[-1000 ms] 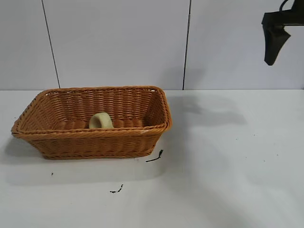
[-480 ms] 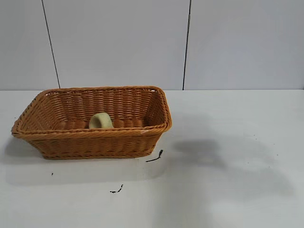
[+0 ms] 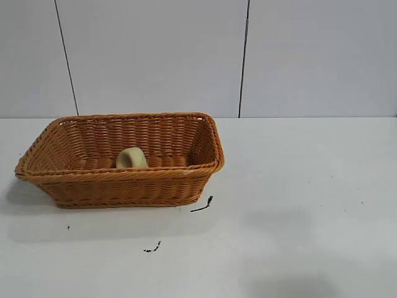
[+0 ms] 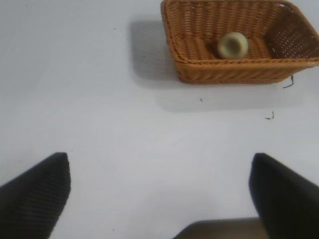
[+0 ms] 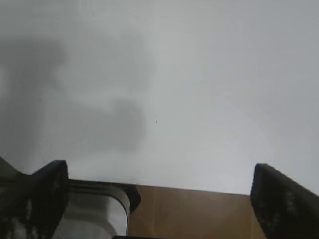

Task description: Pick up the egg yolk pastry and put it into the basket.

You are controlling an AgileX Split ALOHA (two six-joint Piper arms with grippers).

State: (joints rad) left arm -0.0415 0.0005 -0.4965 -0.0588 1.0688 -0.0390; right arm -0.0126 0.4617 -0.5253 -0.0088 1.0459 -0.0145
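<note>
Exterior view: egg yolk pastry (image 3: 131,158) inside basket (image 3: 118,176), against near wall

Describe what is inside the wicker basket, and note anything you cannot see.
One egg yolk pastry lies on the floor of the basket, near the front wall. The front rim hides its lower edge and part of the floor in the exterior view; the left wrist view shows nothing else inside.
</note>
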